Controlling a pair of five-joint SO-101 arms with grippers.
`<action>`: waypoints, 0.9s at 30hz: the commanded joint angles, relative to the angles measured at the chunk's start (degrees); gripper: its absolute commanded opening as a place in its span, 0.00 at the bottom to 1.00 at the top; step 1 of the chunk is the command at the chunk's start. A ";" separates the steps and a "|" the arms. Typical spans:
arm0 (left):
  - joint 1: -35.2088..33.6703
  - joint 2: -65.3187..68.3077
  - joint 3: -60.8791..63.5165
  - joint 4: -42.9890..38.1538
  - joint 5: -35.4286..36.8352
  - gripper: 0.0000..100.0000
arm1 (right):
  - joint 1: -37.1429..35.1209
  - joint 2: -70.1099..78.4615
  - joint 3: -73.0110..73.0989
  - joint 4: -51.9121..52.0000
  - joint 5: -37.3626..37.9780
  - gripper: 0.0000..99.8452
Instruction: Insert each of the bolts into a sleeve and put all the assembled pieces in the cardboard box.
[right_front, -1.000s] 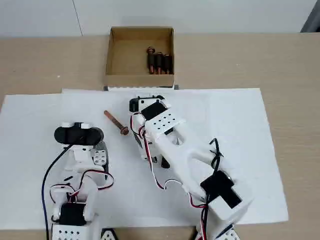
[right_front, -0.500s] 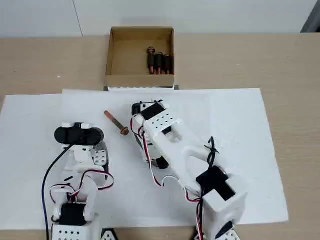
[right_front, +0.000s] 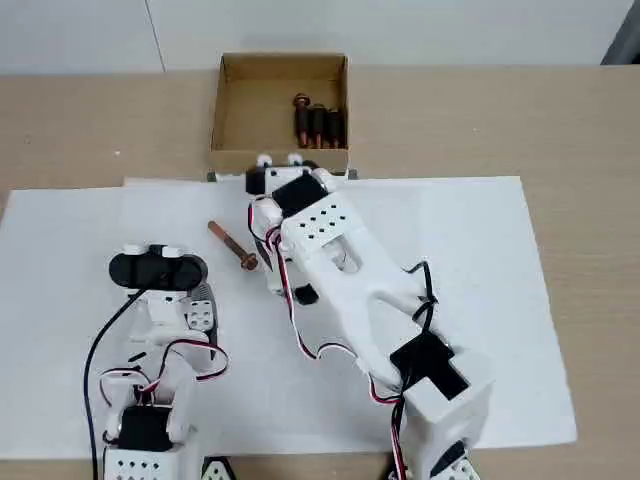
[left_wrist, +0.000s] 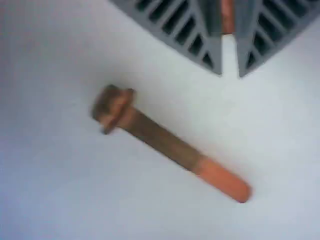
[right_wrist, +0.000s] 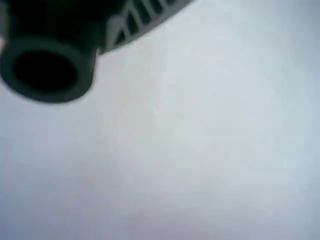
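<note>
A rusty bolt lies loose on the white paper, head toward the arms. My left gripper rests on the paper just short of it, shut, with a bolt in it. The right arm stretches across the middle, and my right gripper is over the paper just right of the loose bolt's head. It is shut on a black sleeve, whose open bore faces the wrist camera. Three assembled pieces lie side by side in the box at its right side.
White paper covers most of the wooden table. The right arm's body lies diagonally over the paper, just right of the bolt. Bare paper lies to the far right and far left.
The right arm has stretched farther from its base, carrying its wrist up to the box's near wall. The left arm and the bolt have not moved.
</note>
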 joint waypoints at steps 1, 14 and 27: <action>2.11 -0.35 -0.31 0.09 -0.18 0.01 | -0.13 -8.31 -3.52 0.75 1.14 0.00; 2.29 -0.35 -1.01 0.09 -1.76 0.01 | 10.07 -31.60 -1.41 0.84 4.13 0.00; 0.97 3.87 -17.80 14.86 -5.89 0.01 | 21.93 -59.56 28.13 -0.22 3.87 0.00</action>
